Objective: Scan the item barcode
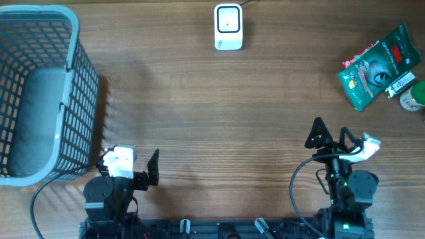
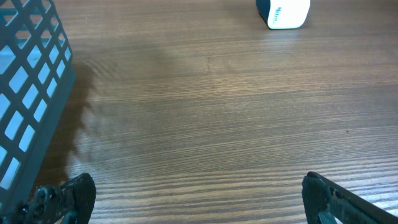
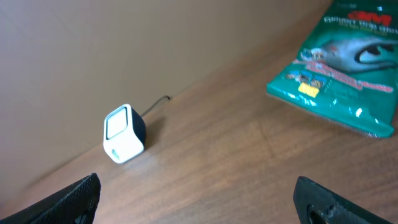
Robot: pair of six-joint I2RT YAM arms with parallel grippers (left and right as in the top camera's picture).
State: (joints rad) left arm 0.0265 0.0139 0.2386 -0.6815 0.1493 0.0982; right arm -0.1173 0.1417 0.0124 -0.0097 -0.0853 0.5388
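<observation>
The item, a green printed packet [image 1: 376, 66], lies flat at the table's far right; a white label [image 1: 400, 83] sits at its right edge. In the right wrist view the packet [image 3: 339, 68] is at the upper right. The white scanner [image 1: 228, 26] stands at the back centre, also seen as the scanner [image 3: 123, 134] and the scanner [image 2: 283, 12]. My left gripper [image 1: 129, 161] is open near the front left, with nothing between its fingers [image 2: 71, 196]. My right gripper [image 1: 331, 133] is open at the front right, well short of the packet, and empty.
A grey-blue plastic basket [image 1: 40, 93] fills the left side, and its wall [image 2: 31, 93] stands close beside my left gripper. A small jar with a green lid [image 1: 413, 98] lies against the packet at the right edge. A cable runs back from the scanner.
</observation>
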